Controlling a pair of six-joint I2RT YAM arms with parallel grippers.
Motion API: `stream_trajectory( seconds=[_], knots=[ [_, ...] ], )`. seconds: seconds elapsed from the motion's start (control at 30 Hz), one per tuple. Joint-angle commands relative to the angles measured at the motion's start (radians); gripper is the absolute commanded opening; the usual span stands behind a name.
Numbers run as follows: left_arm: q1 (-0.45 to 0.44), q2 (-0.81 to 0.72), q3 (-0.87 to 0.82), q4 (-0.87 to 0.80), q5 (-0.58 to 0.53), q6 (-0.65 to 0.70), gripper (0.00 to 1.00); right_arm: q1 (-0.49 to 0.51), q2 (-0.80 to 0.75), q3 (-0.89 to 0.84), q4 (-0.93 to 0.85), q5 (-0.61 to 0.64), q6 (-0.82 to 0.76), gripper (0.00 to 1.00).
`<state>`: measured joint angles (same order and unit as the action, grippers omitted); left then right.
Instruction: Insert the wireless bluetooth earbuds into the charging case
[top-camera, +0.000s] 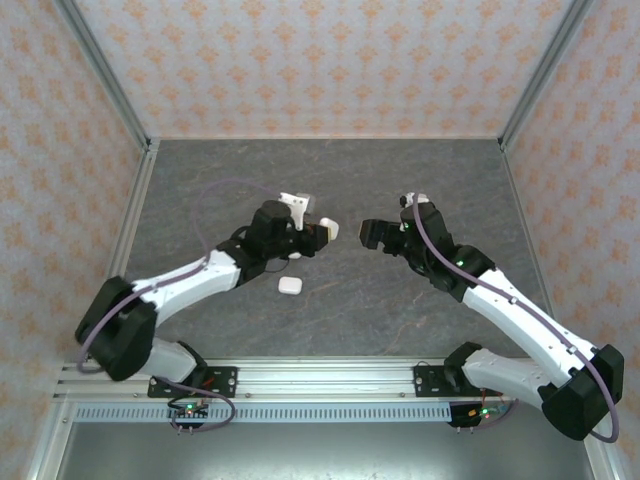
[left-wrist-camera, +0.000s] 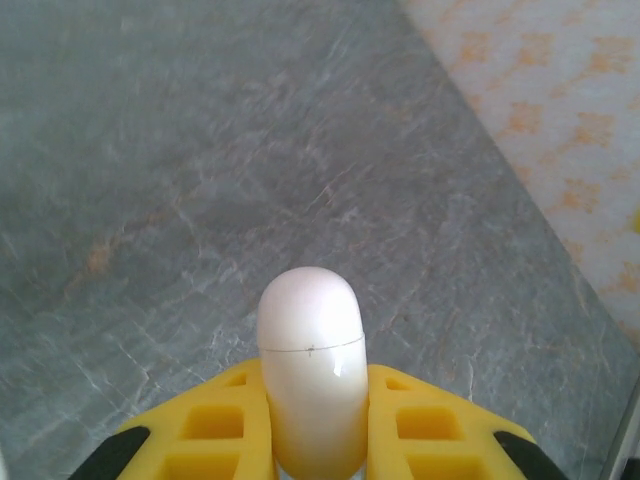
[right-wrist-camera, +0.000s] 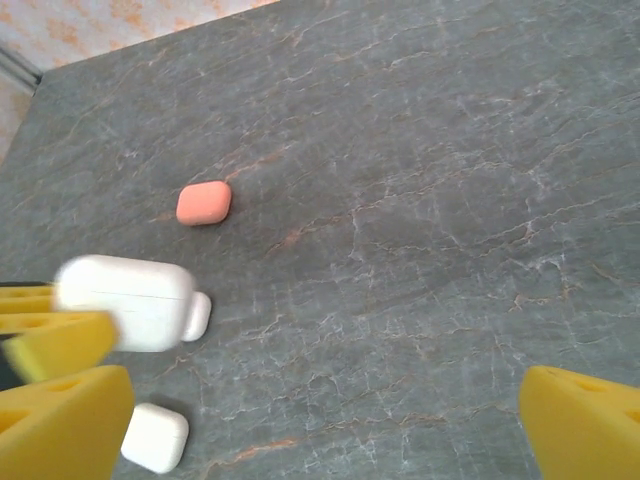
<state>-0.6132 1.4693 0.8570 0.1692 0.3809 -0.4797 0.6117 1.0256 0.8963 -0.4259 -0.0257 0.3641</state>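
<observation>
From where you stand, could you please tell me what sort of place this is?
Probably a robot test cell: patterned walls in aluminium framing enclose a grey table, with two arms bolted to a rail at its near edge.

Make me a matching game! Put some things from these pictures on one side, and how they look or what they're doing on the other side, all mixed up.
Things:
1. left gripper
2. right gripper
3. pink case
4. table

Descriptions:
a. grey, with marble veins
b. wide open, holding nothing
c. lying loose on the table
d. shut on a white case

Pairs: 1-d, 2-b, 3-c, 4-a.
</observation>
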Motion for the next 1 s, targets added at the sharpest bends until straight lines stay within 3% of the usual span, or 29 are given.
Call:
stream_trajectory(
  seconds=[0.0,0.5,0.97],
  knots=[
    [0.004,0.084,0.05,0.086,-0.013,-0.148,0.0,-0.004,-0.015,-0.011,-0.002,0.064,0.02,0.99],
    [-0.017,0.305,0.111,0.119,-0.009,-0.256,0.02,-0.004,-0.006,-0.045,0.004,0.052,0.037,0.99],
    [-0.022,0.401,0.125,0.157,0.009,-0.296,0.15,-0.004,-0.004,-0.047,-0.007,0.046,0.032,0.99]
  ],
)
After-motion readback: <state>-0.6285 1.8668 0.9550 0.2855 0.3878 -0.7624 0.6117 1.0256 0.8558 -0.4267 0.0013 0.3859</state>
